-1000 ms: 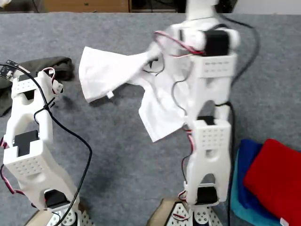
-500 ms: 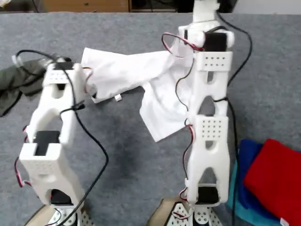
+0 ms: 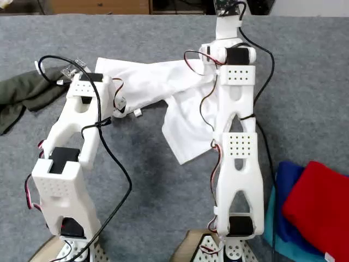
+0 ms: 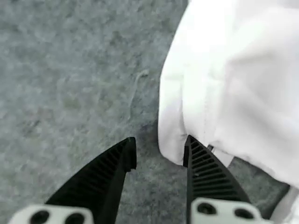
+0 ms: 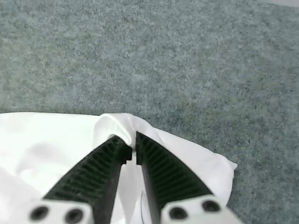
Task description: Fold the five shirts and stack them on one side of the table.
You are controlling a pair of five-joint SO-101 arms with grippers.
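Observation:
A white shirt (image 3: 147,82) lies spread and partly lifted across the back of the grey table (image 3: 142,180). My right gripper (image 5: 132,145) is shut on a raised fold of the white shirt (image 5: 46,144) at its far right end. At the sleeve end, my left gripper (image 4: 161,151) is open, low over the table. The white shirt's (image 4: 233,70) hem corner sits between its fingers, against one fingertip (image 4: 192,148). A dark green shirt (image 3: 27,93) lies crumpled at the far left. Folded red (image 3: 316,207), blue (image 3: 286,183) and teal (image 3: 271,232) shirts are stacked at the front right.
The right arm (image 3: 237,136) stretches from the front edge over the white shirt's right half. The left arm (image 3: 71,142) runs up the left side, beside the green shirt. Bare grey cloth lies between the two arms in front of the shirt.
My left arm swung in from the left to the white shirt's sleeve end. The right arm came down lower, pulling the shirt flatter and wider.

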